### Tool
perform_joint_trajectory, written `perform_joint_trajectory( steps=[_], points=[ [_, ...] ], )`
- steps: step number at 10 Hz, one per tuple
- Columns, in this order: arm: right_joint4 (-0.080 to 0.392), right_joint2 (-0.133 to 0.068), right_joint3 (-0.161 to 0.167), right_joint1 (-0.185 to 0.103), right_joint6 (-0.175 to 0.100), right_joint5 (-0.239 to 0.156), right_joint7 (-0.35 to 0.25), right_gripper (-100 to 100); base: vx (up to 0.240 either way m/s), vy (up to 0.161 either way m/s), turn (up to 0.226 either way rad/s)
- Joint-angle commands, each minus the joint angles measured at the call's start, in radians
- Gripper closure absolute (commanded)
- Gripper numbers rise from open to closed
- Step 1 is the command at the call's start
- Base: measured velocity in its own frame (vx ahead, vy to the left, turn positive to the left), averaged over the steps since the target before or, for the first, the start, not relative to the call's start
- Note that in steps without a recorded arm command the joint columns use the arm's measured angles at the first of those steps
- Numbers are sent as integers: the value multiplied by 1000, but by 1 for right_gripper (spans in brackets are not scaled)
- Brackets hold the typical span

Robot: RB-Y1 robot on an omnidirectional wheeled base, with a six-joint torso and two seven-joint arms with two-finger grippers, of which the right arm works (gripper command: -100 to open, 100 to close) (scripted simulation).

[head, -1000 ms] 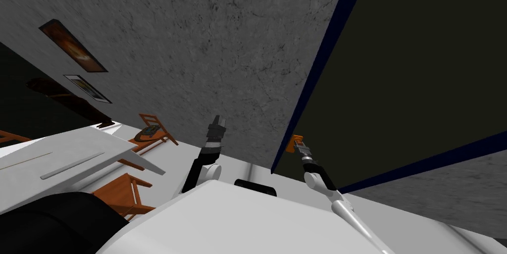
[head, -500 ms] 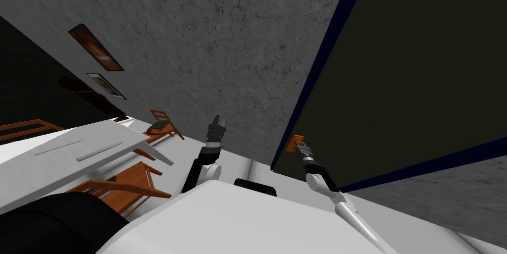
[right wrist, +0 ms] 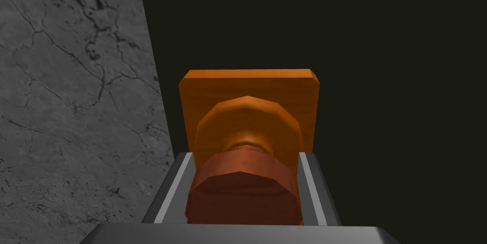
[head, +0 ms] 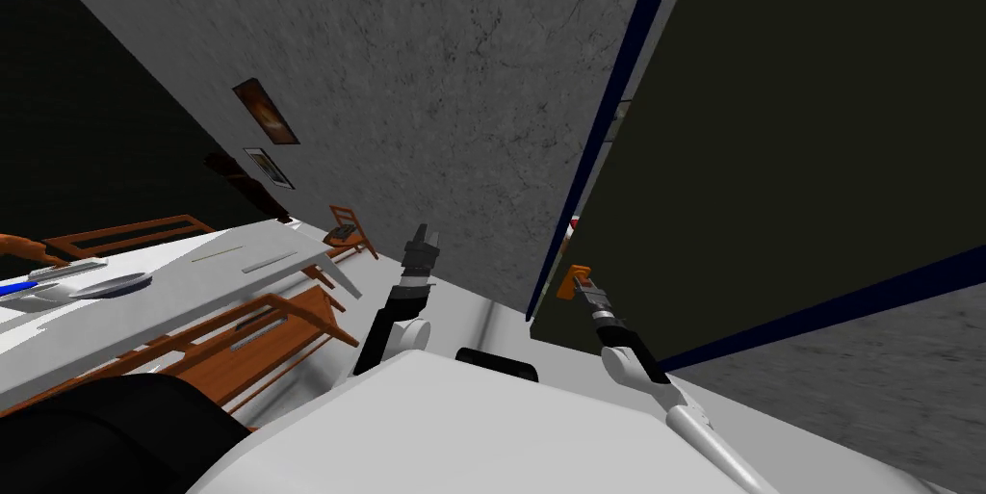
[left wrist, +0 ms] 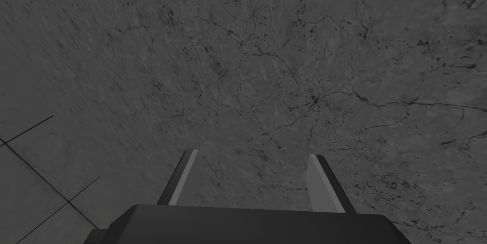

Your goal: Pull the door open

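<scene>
The door [head: 790, 151] is a dark, near-black panel inside a dark blue frame [head: 616, 103], and a narrow gap shows along its edge by the frame. An orange knob [right wrist: 245, 193] on an orange square plate [right wrist: 248, 89] sits near that edge, also seen as the orange knob [head: 576, 278] in the head view. My right gripper [right wrist: 246, 179] is shut on the knob, its fingers [right wrist: 309, 184] pressing both sides. My left gripper [head: 425, 241] is held up to the left of the door, facing the grey marbled wall [head: 424, 65], its fingers [left wrist: 319, 184] open and holding nothing.
To my left stands a white table [head: 183, 272] with a plate [head: 111, 284] and cutlery, and brown wooden chairs [head: 270, 329] are pushed under it. Another chair [head: 347, 228] sits by the wall farther back. Two framed pictures [head: 265, 111] hang on the wall.
My view has swung, bringing more of the table and chairs into sight on the left. A thin gap has appeared at the door's edge. The right gripper stays shut on the knob.
</scene>
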Motion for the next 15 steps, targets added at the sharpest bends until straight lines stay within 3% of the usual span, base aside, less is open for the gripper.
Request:
perform_joint_trajectory(
  steps=[1, 2, 3, 10, 12, 13, 15],
  points=[
    [-8, -20, 19, 5, -14, 1, -23, 100, -212, -106, 126],
    [-14, -32, 30, 10, -20, 1, -34, 100, -194, -71, 108],
    [-7, -24, 24, 6, -15, 2, -25, 100, -85, -22, 24],
    [-46, -122, 108, 45, -90, 27, -118, 100, -206, -91, 134],
    [-53, -142, 124, 53, -105, 32, -136, 100, -217, -116, 130],
    [-47, -135, 120, 48, -98, 31, -131, 100, -94, -37, 33],
    [-49, -160, 146, 56, -123, 40, -157, 100, -181, -71, 144]
  ],
)
